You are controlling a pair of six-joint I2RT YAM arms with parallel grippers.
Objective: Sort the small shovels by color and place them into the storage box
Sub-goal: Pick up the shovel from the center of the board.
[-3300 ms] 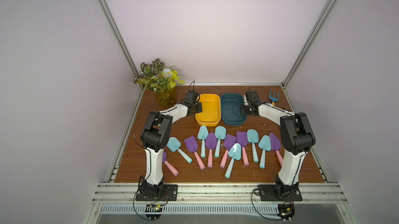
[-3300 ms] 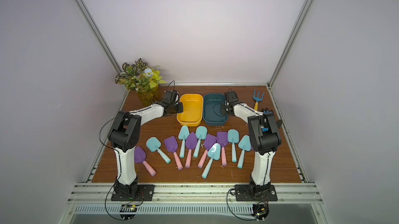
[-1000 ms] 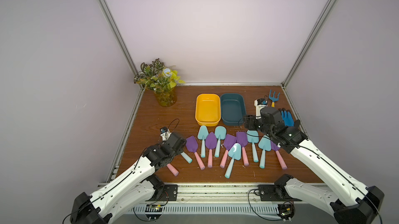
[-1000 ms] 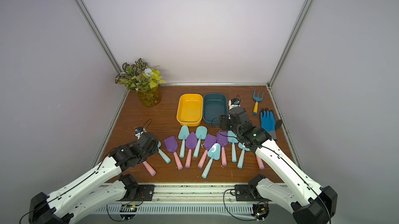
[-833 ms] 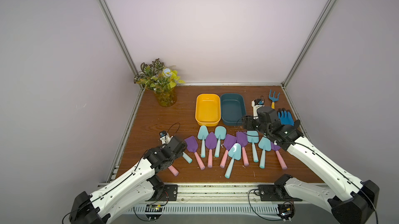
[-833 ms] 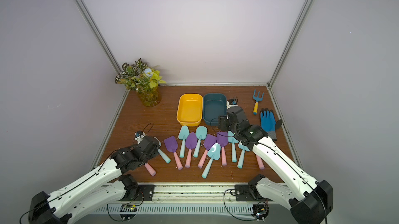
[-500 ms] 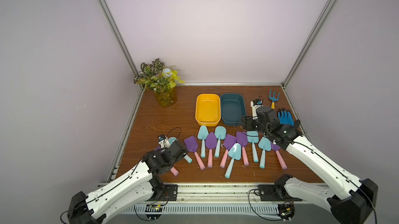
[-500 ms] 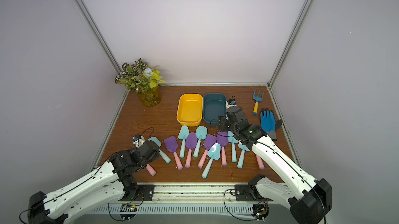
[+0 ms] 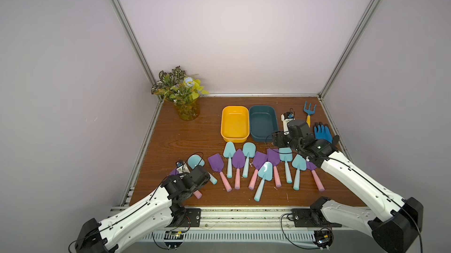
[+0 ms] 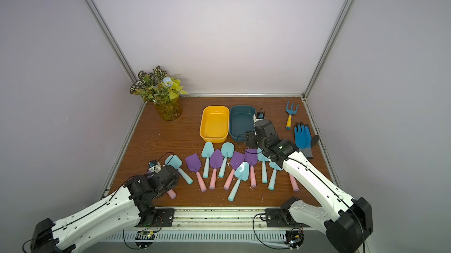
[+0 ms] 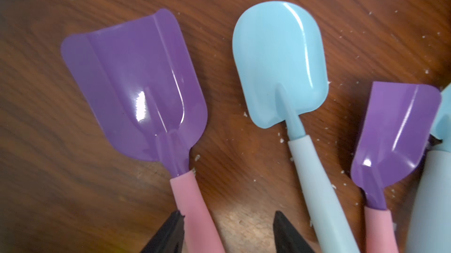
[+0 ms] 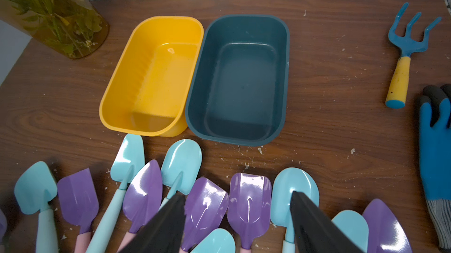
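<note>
We count twelve shovels (image 9: pixel 265 175) on the desk (image 9: pixel 185 139): six purple ones with pink handles and six blue ones. All twelve lie in a loose row across the desk's middle toward the front edge, blades pointing to the back edge, several overlapping their neighbours. Behind the row stand two boxes, side by side and touching: one yellow box (image 9: pixel 234 139) and, to its right, one teal box (image 9: pixel 262 139). No shovel is in either box yet.

Our left gripper (image 11: pixel 228 215) hangs low over the purple shovel (image 11: pixel 136 81) nearest the left edge. Its two fingers (image 11: pixel 168 234) stand apart, released. The pink handle lies between them, close against one finger and clear of the other. In both top views the wrist hides most of that shovel. One blue shovel (image 11: pixel 280 64) lies just beside it.

Our right gripper (image 12: pixel 236 194) hovers over the right half of the row, its two fingers spread wide, gripping nothing.

We also see one rake (image 9: pixel 309 111) near the back right corner, one glove (image 9: pixel 322 133) by the right edge and one plant (image 9: pixel 181 90) in the back left corner.
</note>
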